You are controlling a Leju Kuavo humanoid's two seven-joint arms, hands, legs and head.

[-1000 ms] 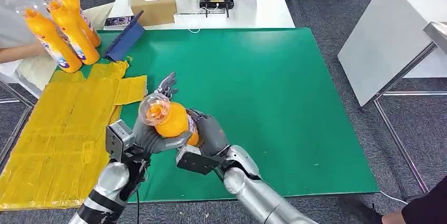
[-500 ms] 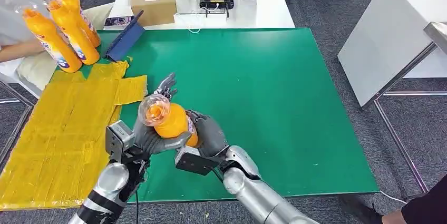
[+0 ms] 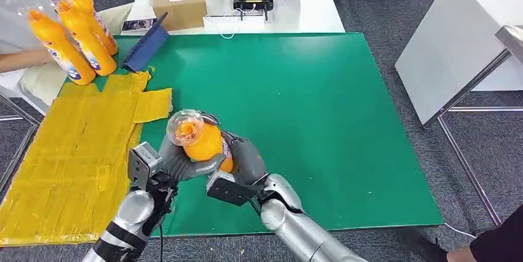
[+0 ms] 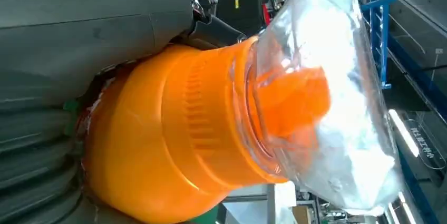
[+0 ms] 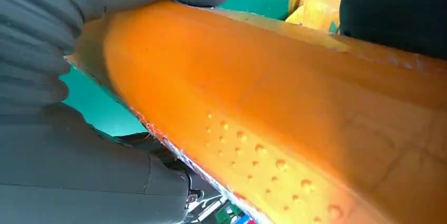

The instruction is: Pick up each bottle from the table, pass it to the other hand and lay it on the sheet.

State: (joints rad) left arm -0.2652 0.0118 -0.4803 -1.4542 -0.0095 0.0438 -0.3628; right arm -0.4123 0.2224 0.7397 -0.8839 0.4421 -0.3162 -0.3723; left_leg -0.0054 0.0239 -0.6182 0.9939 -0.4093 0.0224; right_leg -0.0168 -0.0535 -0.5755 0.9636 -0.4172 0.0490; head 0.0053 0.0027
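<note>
Since 1 second ago, the left hand (image 3: 179, 162) has curled its formerly raised fingers around the bottle (image 3: 198, 140), which the right hand (image 3: 245, 158) also grips above the green table (image 3: 321, 102) near the yellow sheet (image 3: 74, 145). 3 more bottles (image 3: 74, 28) stand far-left, beside a person. Left wrist view: the cap (image 4: 295, 103) sits under clear wrap. Right wrist view: the orange body (image 5: 274, 113) runs diagonally.

You are viewing the green table (image 3: 321, 108), a yellow sheet (image 3: 80, 151) lying across its left side, a blue tablet (image 3: 145, 48) resting at its far-left corner.
</note>
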